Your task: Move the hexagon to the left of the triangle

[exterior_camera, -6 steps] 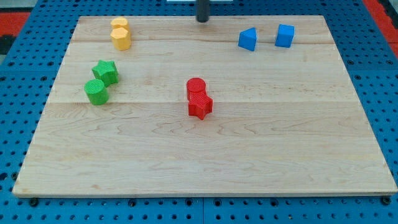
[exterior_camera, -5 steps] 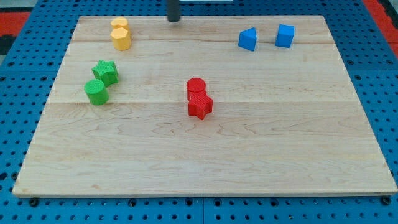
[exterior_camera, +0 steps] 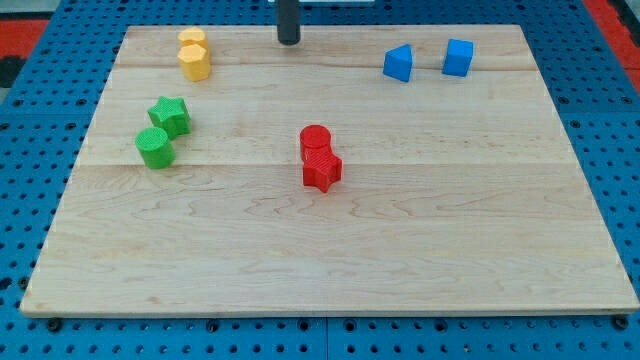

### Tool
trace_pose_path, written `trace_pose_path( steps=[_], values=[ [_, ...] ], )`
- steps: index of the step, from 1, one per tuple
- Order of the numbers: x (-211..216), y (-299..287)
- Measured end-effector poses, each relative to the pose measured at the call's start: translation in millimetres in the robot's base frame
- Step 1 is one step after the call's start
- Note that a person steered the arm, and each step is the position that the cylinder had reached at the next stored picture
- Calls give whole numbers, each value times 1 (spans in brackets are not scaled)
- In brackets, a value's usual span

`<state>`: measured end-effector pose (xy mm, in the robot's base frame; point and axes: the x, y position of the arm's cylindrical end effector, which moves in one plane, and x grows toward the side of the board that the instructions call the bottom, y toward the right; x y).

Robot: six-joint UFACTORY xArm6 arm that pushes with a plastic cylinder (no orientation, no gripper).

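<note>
Worktop [exterior_camera: 330, 260] centre: red pair, untouched. Left: green pair. Upper left: two yellow blocks touching; the hexagon [exterior_camera: 195, 62] is judged the nearer one. Upper right: blue triangle [exterior_camera: 398, 63], cube to its right. No claw is fitted, nothing held; my tip [exterior_camera: 289, 41] is at top centre, so the hexagon lies to its left.

Worktop [exterior_camera: 330, 250]: I read no text, number or mark on the bare wood.
Blocks: I see no letters, labels or signs on any of them.
Blue pegboard [exterior_camera: 30, 150] around the worktop: holes only, nothing I can read.
Rod: plain dark, no brand or marking I can read.
</note>
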<state>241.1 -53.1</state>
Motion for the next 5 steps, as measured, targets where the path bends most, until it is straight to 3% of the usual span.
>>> trace_pose_path(
  steps=[1,2,3,4,5],
  values=[
    [62,-38],
    [76,-152],
    [51,-206],
    [28,-155],
    [43,-88]
  ],
)
